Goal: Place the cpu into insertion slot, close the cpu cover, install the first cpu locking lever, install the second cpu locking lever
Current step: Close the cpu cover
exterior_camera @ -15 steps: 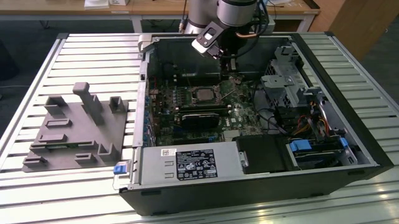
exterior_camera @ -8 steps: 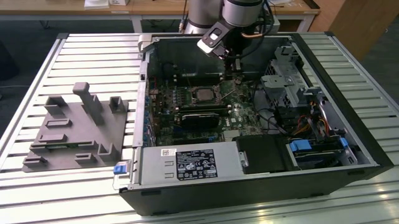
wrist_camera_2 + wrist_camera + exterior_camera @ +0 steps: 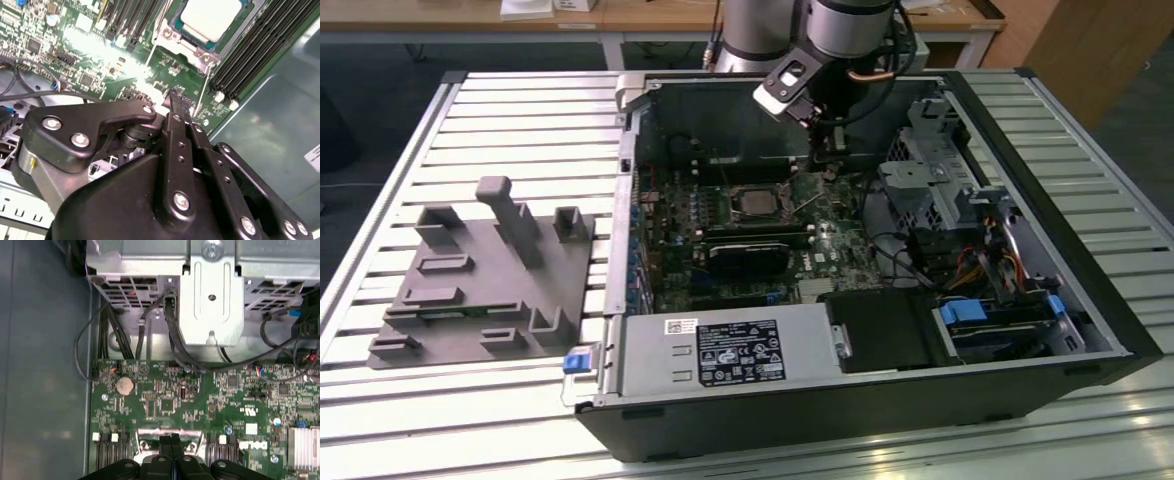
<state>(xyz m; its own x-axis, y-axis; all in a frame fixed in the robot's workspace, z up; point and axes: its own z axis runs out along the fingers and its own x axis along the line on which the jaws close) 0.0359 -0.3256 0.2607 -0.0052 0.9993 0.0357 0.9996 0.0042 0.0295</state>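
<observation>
Slatted metal surface (image 3: 480, 110) w/ open PC case (image 3: 720, 440); gripper (image 3: 829, 158) over motherboard (image 3: 841, 250), cpu (image 3: 755, 203) seated.

Exterior view: grey fixture (image 3: 480, 270) lies on surface at the exterior view's left of case; cpu sits in insertion slot (image 3: 730, 204) mid-board; gripper hangs just to the exterior view's right of slot, apart from it. Second wrist view: gripper (image 3: 178, 98) fingers pressed together, nothing seen betw. them; thin wire lever (image 3: 202, 90) runs just beside tips; cpu (image 3: 212, 17) silver top faces up, flanked by long black slots (image 3: 250, 55). First wrist view: gripper (image 3: 172, 439) above motherboard (image 3: 200, 400), near coin cell (image 3: 125, 385); metal drive bracket (image 3: 212, 300) and black cables (image 3: 171, 330) beyond.
</observation>
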